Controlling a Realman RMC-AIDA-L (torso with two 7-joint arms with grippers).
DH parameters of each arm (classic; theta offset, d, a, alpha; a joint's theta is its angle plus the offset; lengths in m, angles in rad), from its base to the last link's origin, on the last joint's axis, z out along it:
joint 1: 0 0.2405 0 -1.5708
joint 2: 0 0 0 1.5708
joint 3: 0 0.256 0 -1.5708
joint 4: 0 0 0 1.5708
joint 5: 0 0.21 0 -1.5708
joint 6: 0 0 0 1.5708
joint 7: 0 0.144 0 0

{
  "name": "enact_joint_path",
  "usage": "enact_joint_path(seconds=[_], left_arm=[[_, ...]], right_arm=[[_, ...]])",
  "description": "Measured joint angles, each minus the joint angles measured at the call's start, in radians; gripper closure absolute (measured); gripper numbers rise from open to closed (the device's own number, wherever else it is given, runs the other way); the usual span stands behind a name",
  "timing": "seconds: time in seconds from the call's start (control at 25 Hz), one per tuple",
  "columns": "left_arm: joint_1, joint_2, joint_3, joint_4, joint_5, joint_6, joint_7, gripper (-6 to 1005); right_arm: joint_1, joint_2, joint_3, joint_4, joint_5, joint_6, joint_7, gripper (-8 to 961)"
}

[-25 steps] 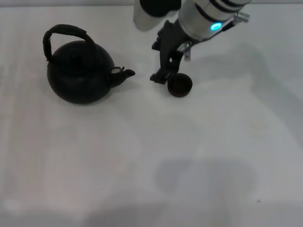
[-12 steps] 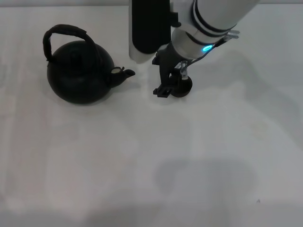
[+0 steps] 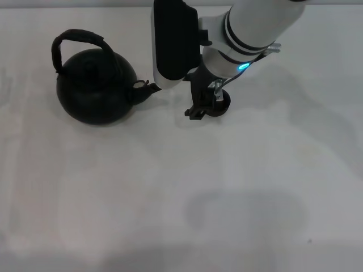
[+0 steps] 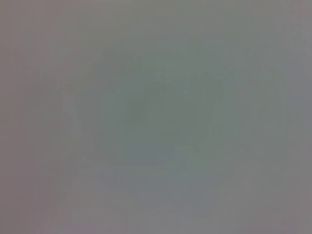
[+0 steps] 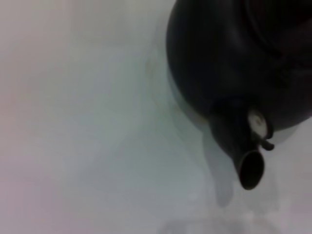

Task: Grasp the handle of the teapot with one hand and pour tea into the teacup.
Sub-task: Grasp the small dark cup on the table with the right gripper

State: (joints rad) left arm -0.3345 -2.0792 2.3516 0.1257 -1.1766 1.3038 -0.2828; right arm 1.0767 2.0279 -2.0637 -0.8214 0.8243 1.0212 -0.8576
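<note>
From my head camera, the teapot sits upright on the white table at my left, its handle arching over the top and untouched, its spout aimed toward the teacup. My right arm reaches in from the far edge and covers most of that cup; only a dark sliver of rim and wall shows, so I cannot tell what, if anything, is in it. My right pincer is down at the cup, one dark finger just on the teapot side of it and resting low by the table, the rest buried under the wrist; I cannot tell whether the fingers are wide, narrow or closed on the cup. The teapot's lid is dark against the dark body and hard to pick out, and its contents are hidden. My left wrist camera gives only a flat grey field, nothing in it to name, and my left pincer shows in no view. From my right wrist camera, the teapot fills one corner, cut off by the frame, its spout jutting out with the open mouth showing dark and a small pale fitting at its base; the pale table lies around it, and the cup and my own fingers are out of shot.
</note>
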Motion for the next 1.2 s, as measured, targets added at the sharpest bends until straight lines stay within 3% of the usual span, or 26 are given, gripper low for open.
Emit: enact_joint_path(seconds=[1.2], left_arm=[[-0.001, 0.001, 0.0, 0.007, -0.006, 0.0, -0.001, 137]], right_arm=[[0.011, 0.0, -0.048, 0.117, 0.002, -0.048, 0.05, 143]])
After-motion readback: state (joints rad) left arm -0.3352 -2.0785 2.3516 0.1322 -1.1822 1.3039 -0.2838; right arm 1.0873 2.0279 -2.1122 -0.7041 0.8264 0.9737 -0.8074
